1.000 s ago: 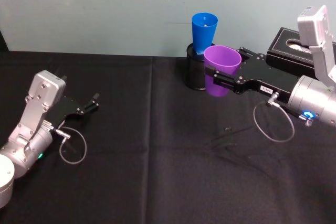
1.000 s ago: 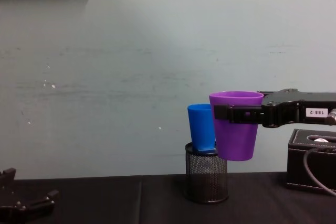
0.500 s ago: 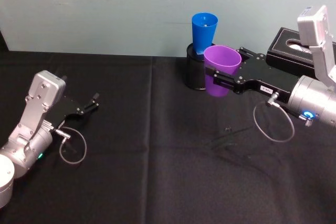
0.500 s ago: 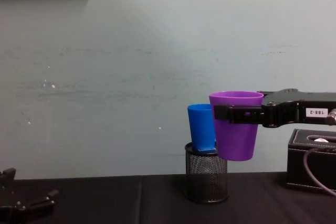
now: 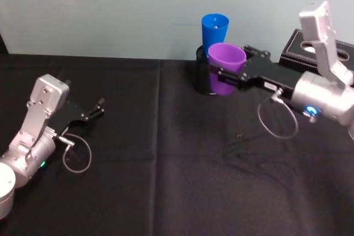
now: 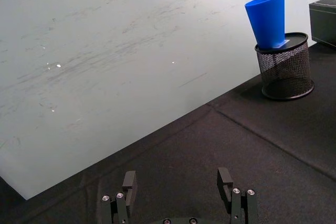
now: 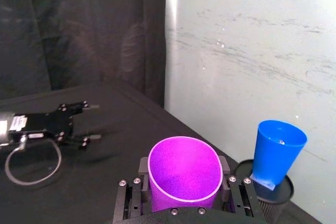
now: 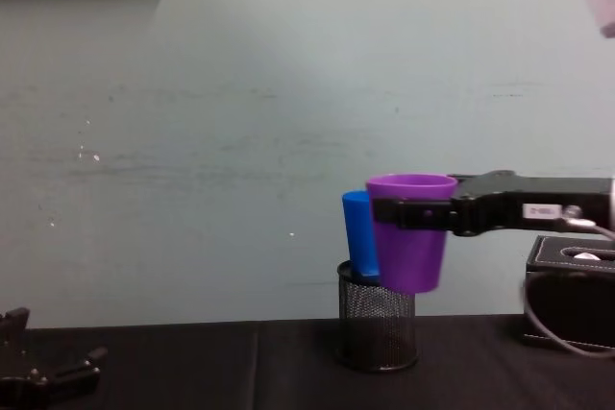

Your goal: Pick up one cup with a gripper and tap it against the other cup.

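While lifted clear of the black tablecloth, pictured upright between the flat black fingers of the right gripper: the purple cup, pinched from both sides just under its rim, tapered base hanging free below the fingers. Judged light and fairly stiff, as thin moulded plastic, yet smooth and probably slippery. Best taken high on the wall, as here, with the widening rim as a stop against sliding down through the grip. Likely to flex or pop loose under a hard squeeze or a sharp knock, so better suited to a gentle tap. Just past the gripper's fingertips, on the wall side: the blue cup, leaning, base resting on top of the upturned black wire-mesh pen holder. Seen from the chest camera overlapping the purple cup; looks very close, but impossible to tell whether touching. Back along the gripper's arm, a black box. Well apart across the cloth, parked low: the left gripper, fingers spread wide, holding nothing.
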